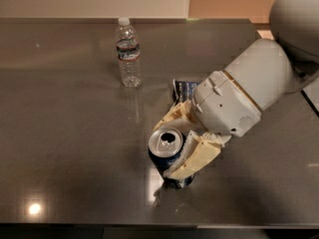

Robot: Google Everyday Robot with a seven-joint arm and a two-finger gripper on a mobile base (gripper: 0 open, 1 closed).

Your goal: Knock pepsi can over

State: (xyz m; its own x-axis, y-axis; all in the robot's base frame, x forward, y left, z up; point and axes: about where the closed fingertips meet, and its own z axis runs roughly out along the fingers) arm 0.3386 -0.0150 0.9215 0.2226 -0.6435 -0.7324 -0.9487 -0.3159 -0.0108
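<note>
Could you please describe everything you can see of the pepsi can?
The small dark blue aluminium pepsi can is held tilted over the dark grey table. Its round silver top faces the camera, with a dark mark at its centre. The robot's cream-coloured gripper reaches around it from the right, covering part of its side.

Gripper [162, 151] at pepsi can [167, 140] half-hides probable chip bag [185, 88].
</note>
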